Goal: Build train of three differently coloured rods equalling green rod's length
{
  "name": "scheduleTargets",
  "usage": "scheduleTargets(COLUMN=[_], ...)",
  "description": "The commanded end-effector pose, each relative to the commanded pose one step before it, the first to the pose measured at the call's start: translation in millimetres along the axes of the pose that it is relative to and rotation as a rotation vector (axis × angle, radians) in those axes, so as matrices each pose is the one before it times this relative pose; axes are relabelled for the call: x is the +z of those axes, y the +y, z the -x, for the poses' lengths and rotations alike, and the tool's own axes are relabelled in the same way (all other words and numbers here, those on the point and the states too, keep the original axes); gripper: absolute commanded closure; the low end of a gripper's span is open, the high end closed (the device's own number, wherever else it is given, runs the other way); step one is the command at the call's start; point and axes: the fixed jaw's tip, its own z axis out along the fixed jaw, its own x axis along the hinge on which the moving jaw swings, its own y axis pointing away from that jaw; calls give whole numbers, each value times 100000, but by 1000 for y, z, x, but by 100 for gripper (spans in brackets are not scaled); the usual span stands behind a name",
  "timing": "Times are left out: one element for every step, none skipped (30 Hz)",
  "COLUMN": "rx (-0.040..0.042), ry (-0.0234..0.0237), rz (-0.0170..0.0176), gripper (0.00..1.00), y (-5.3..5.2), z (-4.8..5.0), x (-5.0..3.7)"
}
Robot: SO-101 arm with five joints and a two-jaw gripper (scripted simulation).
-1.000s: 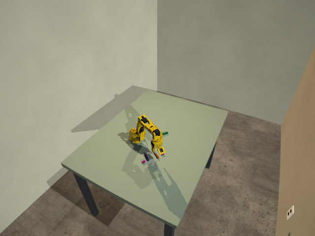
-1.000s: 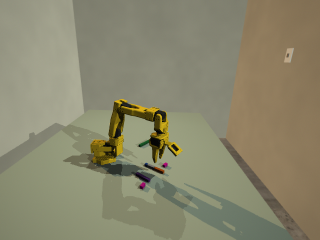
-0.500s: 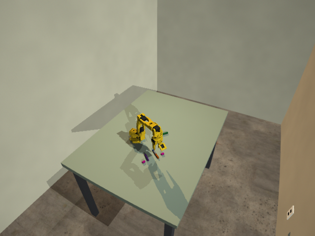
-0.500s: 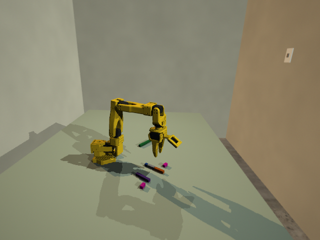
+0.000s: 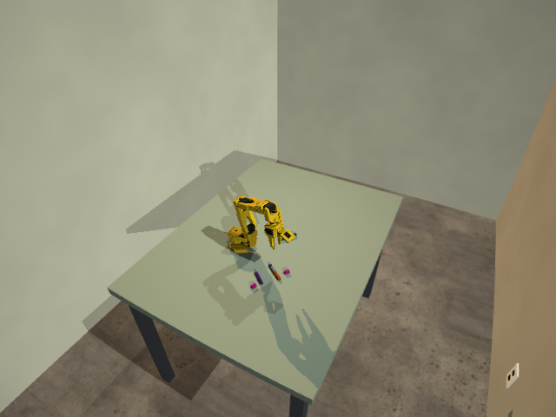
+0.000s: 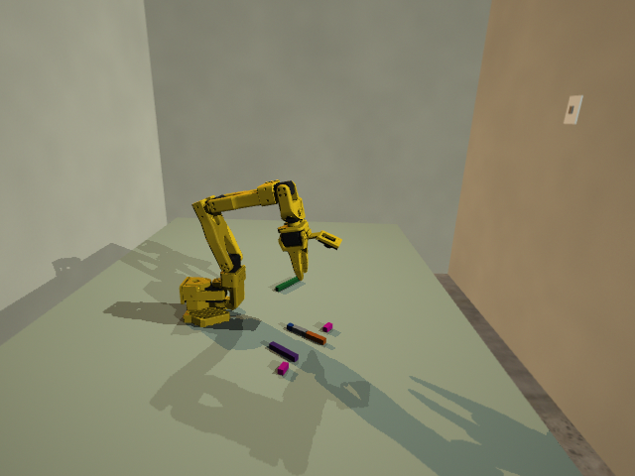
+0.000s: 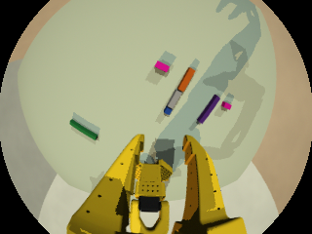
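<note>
The green rod (image 6: 287, 284) lies flat on the table; it also shows in the wrist view (image 7: 85, 129). My gripper (image 6: 299, 274) hangs high above the table, off to the side of the green rod, fingers a little apart with nothing between them (image 7: 163, 146). A blue rod (image 6: 290, 325), a grey rod (image 6: 300, 330) and an orange rod (image 6: 316, 336) lie end to end in one line; the wrist view shows them too, orange (image 7: 186, 78), grey (image 7: 175, 99) and blue (image 7: 168, 111). In the top view the gripper (image 5: 274, 244) is behind this line (image 5: 274, 271).
A purple rod (image 6: 283, 351) lies beside the line, a gap apart. One magenta rod (image 6: 326, 326) lies right of the orange end, another (image 6: 282, 367) sits near the purple rod's front end. The arm's base (image 6: 207, 301) stands to the left.
</note>
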Motion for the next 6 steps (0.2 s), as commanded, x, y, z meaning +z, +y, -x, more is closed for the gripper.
scheduleTargets(rx=[-2419, 0, 0, 0, 0, 0], ry=[-6950, 0, 0, 0, 0, 0], rz=[615, 0, 0, 0, 0, 0], gripper=[83, 83, 83, 83, 83, 83], y=[2634, 0, 0, 0, 0, 0], z=[2318, 0, 0, 0, 0, 0], x=[-10748, 0, 0, 0, 0, 0])
